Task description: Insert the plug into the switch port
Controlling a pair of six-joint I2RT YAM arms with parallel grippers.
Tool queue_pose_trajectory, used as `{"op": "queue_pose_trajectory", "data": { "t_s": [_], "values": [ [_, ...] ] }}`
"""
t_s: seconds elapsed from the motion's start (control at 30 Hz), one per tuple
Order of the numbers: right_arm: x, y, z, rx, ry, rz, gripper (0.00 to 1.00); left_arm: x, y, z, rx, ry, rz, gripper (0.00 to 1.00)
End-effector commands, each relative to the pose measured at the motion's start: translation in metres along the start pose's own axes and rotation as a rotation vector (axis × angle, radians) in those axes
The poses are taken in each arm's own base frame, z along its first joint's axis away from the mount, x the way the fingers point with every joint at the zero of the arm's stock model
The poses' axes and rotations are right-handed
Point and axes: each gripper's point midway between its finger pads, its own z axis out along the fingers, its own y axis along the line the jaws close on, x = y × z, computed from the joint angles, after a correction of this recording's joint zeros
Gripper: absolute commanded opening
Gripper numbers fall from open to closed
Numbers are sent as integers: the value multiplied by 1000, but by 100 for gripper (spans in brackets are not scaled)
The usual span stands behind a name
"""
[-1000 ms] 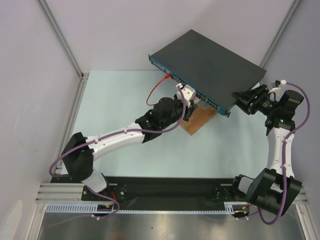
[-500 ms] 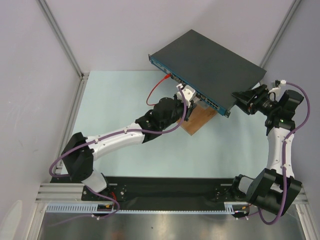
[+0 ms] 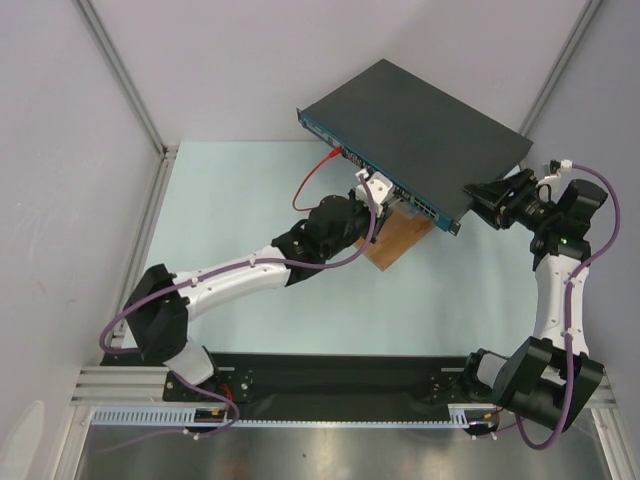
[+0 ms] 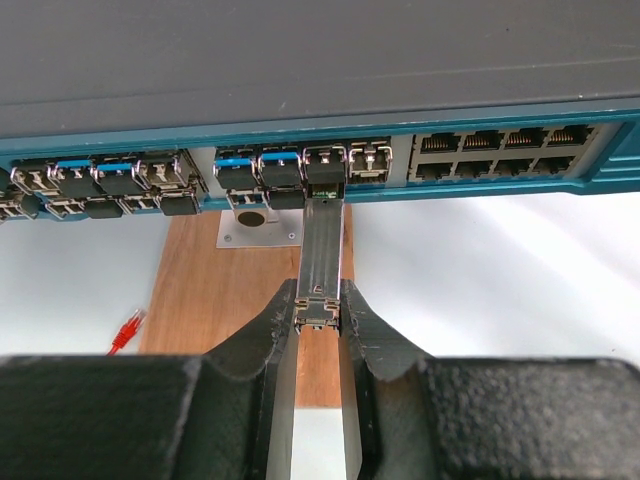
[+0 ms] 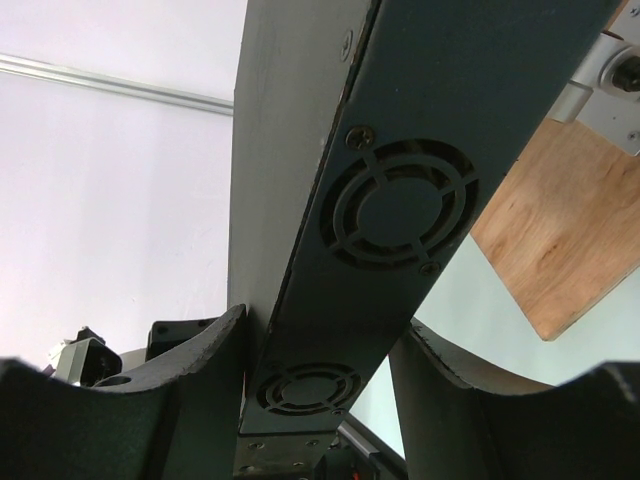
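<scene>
We look down on a pale green counter (image 3: 230,220). The switch (image 3: 420,120) sits toward 1 o'clock on it. It is a flat dark-grey box turned at an angle, with its blue socket face (image 4: 300,165) pointing to about 7 o'clock. Part of it lies over a brown wooden board (image 3: 395,240) that shows from under the front edge.

The left arm (image 3: 240,272) reaches from its base at 7 o'clock up toward 1 o'clock and ends just in front of the socket face. The right arm (image 3: 552,290) rises from 5 o'clock toward 12 and bends in to the switch's end at 3 o'clock.

From the right wrist we see the right jaws set about halfway apart and closed on the switch (image 5: 400,200). One finger lies on each flat side of the end that carries the round fan grilles.

From the left wrist we see the left jaws drawn narrow and pinching the rear end of the plug (image 4: 322,245), a slim silver module. It points to 12 o'clock, with its front end at the mouth of a socket near the middle of the row. We cannot tell how deep it sits.

A small metal plate (image 4: 258,225) is fixed to the board just to the 10 o'clock side of the plug. A thin red cable (image 3: 310,180) curves over the counter at 9 o'clock of the left jaws, and its red end (image 4: 125,328) lies beside the board.
</scene>
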Motion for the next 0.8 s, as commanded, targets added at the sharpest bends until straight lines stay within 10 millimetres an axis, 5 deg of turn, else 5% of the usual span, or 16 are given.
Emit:
{"op": "queue_pose_trajectory", "data": {
  "t_s": [0.0, 0.77],
  "values": [
    [4, 15, 3, -45, 22, -196, 0, -19, 11, 6, -48, -38, 13, 0],
    [13, 15, 6, -44, 47, -209, 0, -62, 2, 48, -14, -71, 19, 0]
  ]
}}
